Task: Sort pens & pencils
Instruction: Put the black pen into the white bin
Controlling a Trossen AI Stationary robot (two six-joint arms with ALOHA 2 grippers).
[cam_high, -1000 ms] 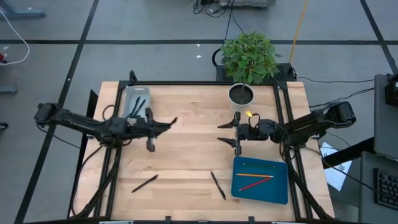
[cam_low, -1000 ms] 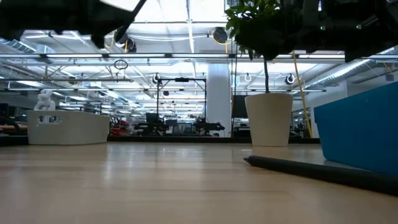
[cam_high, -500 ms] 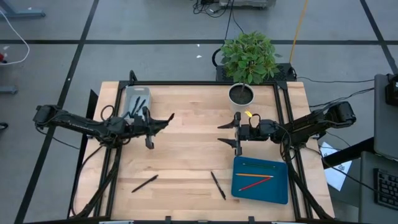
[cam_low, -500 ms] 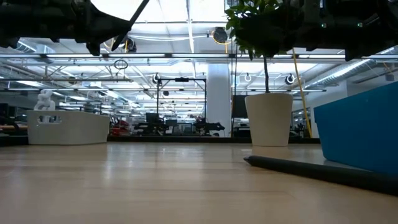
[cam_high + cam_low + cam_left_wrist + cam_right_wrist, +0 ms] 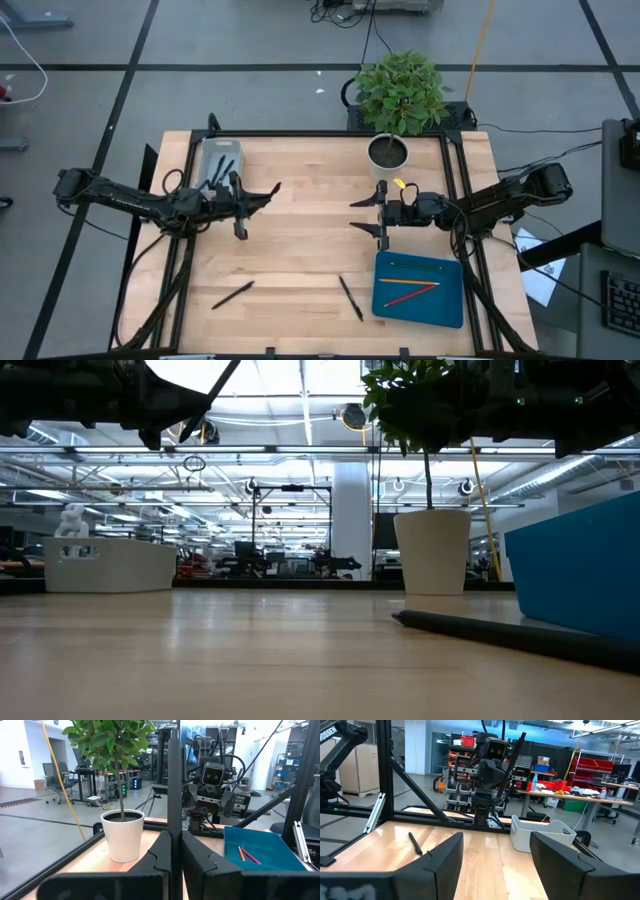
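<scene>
A slim black pen (image 5: 269,191) is clamped between the closed fingers of the left gripper (image 5: 262,195), beside the far-left pale grey bin (image 5: 207,151); it could be dropped short if released early. The right gripper (image 5: 366,215) is held spread, empty. Two black pens (image 5: 350,297) are left near.

Around your table you have a grey floor (image 5: 250,60) crossed by dark lines. Beyond it, you see ceiling strip lights (image 5: 300,400), workbenches (image 5: 570,797) with red bins (image 5: 592,770), and office chairs (image 5: 52,780).
</scene>
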